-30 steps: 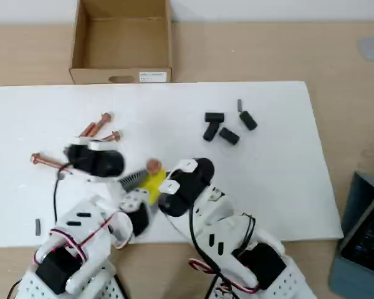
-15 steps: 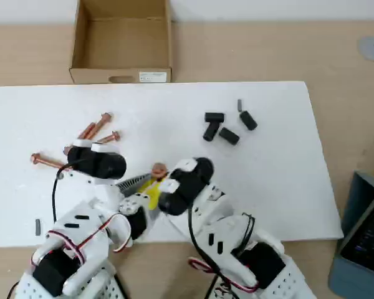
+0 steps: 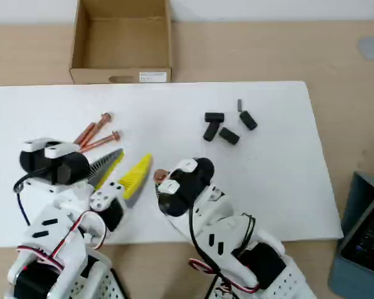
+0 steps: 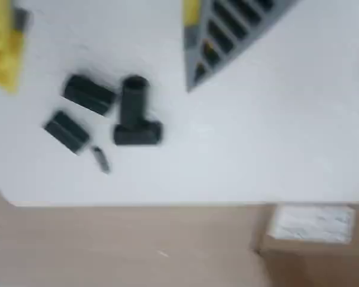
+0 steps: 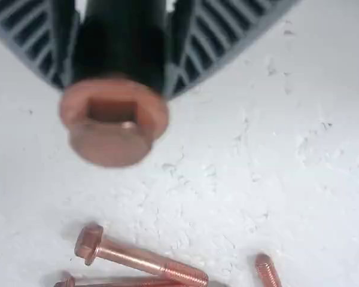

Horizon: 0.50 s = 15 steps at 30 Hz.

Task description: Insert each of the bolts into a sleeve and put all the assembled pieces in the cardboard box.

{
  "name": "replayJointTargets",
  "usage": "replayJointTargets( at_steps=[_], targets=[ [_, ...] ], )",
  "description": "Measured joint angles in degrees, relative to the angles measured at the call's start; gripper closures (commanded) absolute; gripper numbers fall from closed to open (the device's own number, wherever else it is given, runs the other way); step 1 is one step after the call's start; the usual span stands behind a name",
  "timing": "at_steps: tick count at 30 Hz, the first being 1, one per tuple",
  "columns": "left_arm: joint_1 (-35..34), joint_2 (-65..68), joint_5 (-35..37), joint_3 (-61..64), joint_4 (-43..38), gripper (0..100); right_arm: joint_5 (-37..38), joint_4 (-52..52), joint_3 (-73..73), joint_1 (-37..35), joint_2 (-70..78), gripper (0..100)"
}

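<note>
In the right jaws, gripped, one sleeve (image 5: 116, 36) with one bolt (image 5: 113, 122); left jaws open beside three loose bolts (image 3: 106, 117), four loose sleeves (image 3: 214, 117) beyond.

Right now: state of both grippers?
Left gripper: open, empty.
Right gripper: shut on sleeved bolt.

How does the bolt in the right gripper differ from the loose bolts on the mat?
The held bolt sits inside a black sleeve, only its head showing; the loose bolts are bare, threads exposed. The held bolt is carried in the right gripper; the loose bolts lie on the white mat. All are copper-coloured with flanged heads.
</note>
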Motion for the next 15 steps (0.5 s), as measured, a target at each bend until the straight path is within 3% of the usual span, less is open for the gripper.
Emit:
replayJointTargets(
  at_steps=[9,15],
  targets=[
    [-14.51,-0.09,-5.98,0.18,0.0,100,-0.09,0.0,0.0,7.38,0.0,98.9],
    [-24.79,0.0,-5.98,9.23,0.0,100,-2.55,1.58,-0.44,14.86,0.0,98.9]
  ],
)
